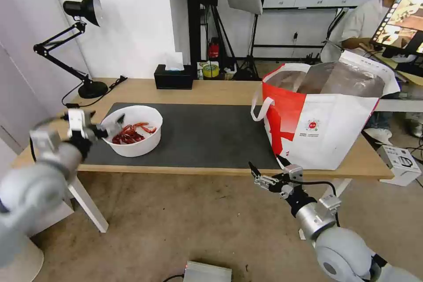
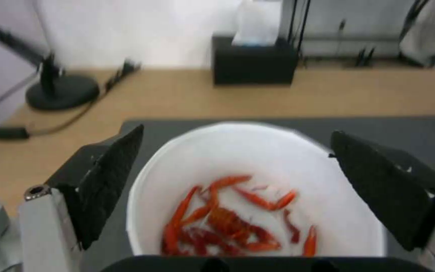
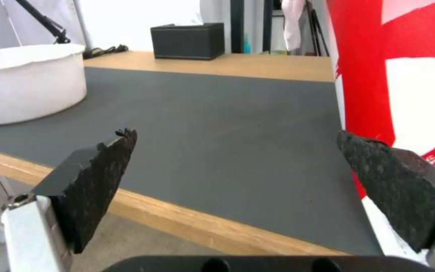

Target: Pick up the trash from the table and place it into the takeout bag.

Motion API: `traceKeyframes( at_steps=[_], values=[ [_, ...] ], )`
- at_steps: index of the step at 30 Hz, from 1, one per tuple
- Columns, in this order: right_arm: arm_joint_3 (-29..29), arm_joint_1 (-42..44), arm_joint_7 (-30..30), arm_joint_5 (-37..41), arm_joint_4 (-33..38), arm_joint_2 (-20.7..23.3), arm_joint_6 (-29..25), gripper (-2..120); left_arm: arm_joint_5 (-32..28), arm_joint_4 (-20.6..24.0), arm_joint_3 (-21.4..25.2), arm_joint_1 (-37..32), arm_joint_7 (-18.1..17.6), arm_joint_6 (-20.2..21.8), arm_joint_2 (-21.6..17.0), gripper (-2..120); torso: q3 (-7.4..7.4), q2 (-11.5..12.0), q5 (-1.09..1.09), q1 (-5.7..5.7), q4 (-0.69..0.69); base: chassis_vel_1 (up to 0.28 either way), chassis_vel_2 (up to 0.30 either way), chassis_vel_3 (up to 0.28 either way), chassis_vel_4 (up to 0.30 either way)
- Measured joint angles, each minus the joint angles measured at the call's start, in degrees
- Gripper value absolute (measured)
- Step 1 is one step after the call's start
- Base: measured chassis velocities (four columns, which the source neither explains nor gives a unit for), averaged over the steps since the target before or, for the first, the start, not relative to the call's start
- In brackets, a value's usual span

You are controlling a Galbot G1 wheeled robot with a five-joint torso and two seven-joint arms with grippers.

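Note:
On the dark grey mat (image 1: pixel 207 134) of the light-wood table (image 1: pixel 211 92) stands a white round bowl (image 1: pixel 136 141) of red crayfish shells (image 1: pixel 130 134), the trash. My left gripper (image 1: pixel 110 128) is open at the bowl's left rim; in the left wrist view its fingers (image 2: pixel 111 177) stand either side of the bowl (image 2: pixel 258 162). The takeout bag (image 1: pixel 330 128), white with red panels and foil lining, stands open on the table's right end. My right gripper (image 1: pixel 265 166) hangs open and empty just above the table's front edge, by the bag's (image 3: pixel 404 83) front corner.
A black desk lamp (image 1: pixel 90 88) and its cable sit at the table's far left. A black tissue box (image 1: pixel 173 77) stands at the back edge. A person sits behind the bag. A white box (image 1: pixel 401 163) and a grey device (image 1: pixel 207 272) lie on the floor.

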State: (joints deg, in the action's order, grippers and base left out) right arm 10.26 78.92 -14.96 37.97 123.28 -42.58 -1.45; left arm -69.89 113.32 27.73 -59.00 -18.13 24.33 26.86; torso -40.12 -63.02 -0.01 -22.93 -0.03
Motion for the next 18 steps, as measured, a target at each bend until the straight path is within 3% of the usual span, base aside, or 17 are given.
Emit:
traceKeyframes(
  at_steps=[2, 4, 8, 18],
  values=[
    [0.0, 0.0, 0.0, 0.0, 0.0, 0.0, 0.01, 100, -1.19, -0.7, -0.01, 0.72, -0.85, 2.3, -0.55, 100, 0.0, 0.0, 0.01, 0.0, 0.01, 0.0, 0.0, 0.0, 0.0],
    [0.0, 0.0, 0.0, 0.0, 0.01, 0.0, 0.02, 100, -3.9, -3.37, -0.04, 2.26, -3.64, 7.92, -1.76, 100, 0.0, 0.0, -0.01, 0.0, 0.04, 0.0, 0.0, 0.0, 0.0],
    [0.0, 0.0, 0.0, 0.01, 0.01, 0.0, 0.04, 100, -7.5, -7.39, -0.57, 4.04, -4.81, 12.12, -3.03, 100, 0.0, 0.0, -0.01, 0.0, 0.05, 0.0, 0.0, 0.0, 0.0],
    [0.0, 0.0, 0.0, 0.01, 0.02, 0.0, 0.05, 100, -15.88, -10.75, -2.11, 6.7, -4.41, 15.58, -2.42, 100, 0.01, 0.0, 0.0, 0.0, 0.03, 0.0, 0.0, 0.0, 0.0]
  ],
)
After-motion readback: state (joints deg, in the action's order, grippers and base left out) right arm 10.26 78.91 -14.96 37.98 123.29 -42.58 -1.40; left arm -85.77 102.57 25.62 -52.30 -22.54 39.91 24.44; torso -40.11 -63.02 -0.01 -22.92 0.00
